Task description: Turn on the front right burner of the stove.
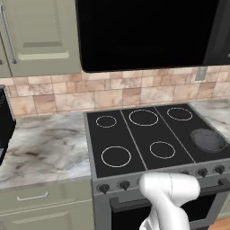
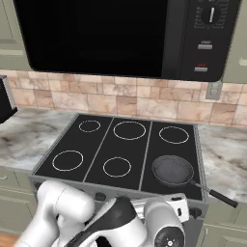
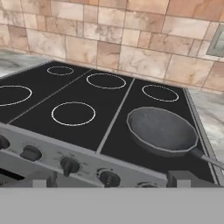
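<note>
We see the pan [image 3: 162, 130] lower right on the stove [image 3: 65, 89]; knobs [image 3: 70, 165] low in frame. Gripper [image 3: 112, 181] tips barely visible, opening unclear.

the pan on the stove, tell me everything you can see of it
The pan is a round, shallow, dark gray skillet with a mottled, dull metal look and a slightly paler rim. Nothing lies in it. A thin dark handle runs from its right side out past the cooktop's front right corner. It sits upright and flat on the stove, on the black glass at the front right, right of the front centre ring and in front of the rear right ring. Nothing else touches it.
</note>
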Tool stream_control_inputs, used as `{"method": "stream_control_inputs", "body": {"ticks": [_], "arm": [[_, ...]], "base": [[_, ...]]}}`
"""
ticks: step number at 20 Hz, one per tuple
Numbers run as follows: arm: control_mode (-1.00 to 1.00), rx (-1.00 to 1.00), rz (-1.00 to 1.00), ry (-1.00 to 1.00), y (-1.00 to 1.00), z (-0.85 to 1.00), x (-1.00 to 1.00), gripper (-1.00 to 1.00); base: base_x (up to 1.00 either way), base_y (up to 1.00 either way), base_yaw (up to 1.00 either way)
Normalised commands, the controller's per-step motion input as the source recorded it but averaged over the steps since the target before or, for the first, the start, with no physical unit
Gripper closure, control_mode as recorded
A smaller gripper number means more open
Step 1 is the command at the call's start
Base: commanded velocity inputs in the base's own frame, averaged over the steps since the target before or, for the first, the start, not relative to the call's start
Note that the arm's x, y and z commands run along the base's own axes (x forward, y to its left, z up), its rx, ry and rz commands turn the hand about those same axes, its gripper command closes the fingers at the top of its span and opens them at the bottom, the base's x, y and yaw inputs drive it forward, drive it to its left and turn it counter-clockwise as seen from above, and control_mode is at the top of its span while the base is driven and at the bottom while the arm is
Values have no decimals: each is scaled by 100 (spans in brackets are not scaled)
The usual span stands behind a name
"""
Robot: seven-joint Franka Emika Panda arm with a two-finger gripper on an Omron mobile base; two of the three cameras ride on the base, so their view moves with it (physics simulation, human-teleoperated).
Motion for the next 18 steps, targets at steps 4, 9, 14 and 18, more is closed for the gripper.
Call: {"method": "stream_control_inputs", "body": {"ticks": [4, 9, 14, 18], "arm": [[-100, 0, 0, -33, -23, -61, 0, -100], [-100, 4, 0, -8, -44, -30, 0, -100], [-100, 8, 0, 0, -25, -3, 0, -100], [-100, 3, 0, 0, -33, -13, 1, -100]], "base": [[0, 0, 0], [0, 0, 0], [0, 0, 0], [0, 0, 0]]}}
